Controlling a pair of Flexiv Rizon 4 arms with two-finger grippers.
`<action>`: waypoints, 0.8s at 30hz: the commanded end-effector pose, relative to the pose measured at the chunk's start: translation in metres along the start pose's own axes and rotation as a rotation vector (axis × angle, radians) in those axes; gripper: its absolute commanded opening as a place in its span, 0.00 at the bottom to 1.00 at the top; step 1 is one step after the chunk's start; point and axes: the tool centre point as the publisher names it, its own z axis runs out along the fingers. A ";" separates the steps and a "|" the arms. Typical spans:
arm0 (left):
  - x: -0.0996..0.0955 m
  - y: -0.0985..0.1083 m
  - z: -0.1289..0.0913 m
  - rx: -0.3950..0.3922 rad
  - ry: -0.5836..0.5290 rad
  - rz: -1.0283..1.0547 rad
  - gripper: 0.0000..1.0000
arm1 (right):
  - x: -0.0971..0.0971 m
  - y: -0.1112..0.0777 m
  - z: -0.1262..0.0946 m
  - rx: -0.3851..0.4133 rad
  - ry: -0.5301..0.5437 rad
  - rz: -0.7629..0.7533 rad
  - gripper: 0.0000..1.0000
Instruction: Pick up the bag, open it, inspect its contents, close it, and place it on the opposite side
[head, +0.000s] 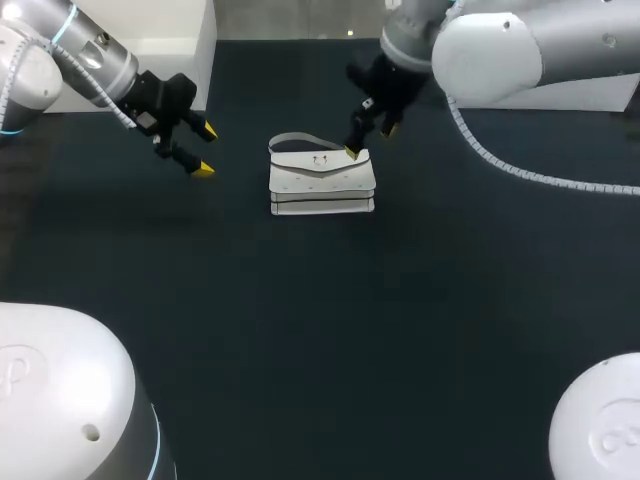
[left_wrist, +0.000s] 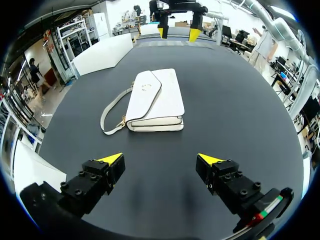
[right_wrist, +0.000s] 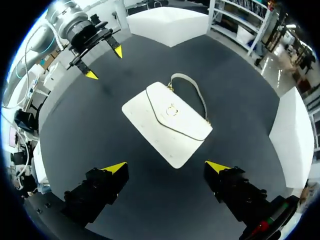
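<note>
A white handbag (head: 322, 180) with a closed flap, a small clasp and a grey strap lies flat on the dark table, a little behind its middle. My left gripper (head: 203, 150) hangs open to the bag's left, well apart from it. In the left wrist view the bag (left_wrist: 155, 101) lies ahead of the open gripper (left_wrist: 161, 160). My right gripper (head: 370, 140) hovers open over the bag's far right corner. From the right wrist the bag (right_wrist: 167, 122) shows just ahead of the open gripper (right_wrist: 168, 167), with nothing between the fingers.
A white block (head: 175, 40) stands at the table's far left, behind my left arm. Another white block (head: 600, 95) sits at the far right under my right arm, whose cable (head: 520, 172) trails over the table.
</note>
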 end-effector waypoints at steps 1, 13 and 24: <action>0.003 -0.005 0.000 0.036 -0.047 0.074 1.00 | 0.005 -0.001 -0.001 -0.086 -0.324 -0.201 1.00; 0.004 -0.036 -0.005 0.043 -0.225 0.340 1.00 | 0.013 -0.008 0.002 -0.190 -0.533 -0.491 1.00; 0.008 -0.059 -0.001 -0.002 -0.284 0.495 1.00 | 0.020 -0.012 0.013 -0.228 -0.555 -0.611 1.00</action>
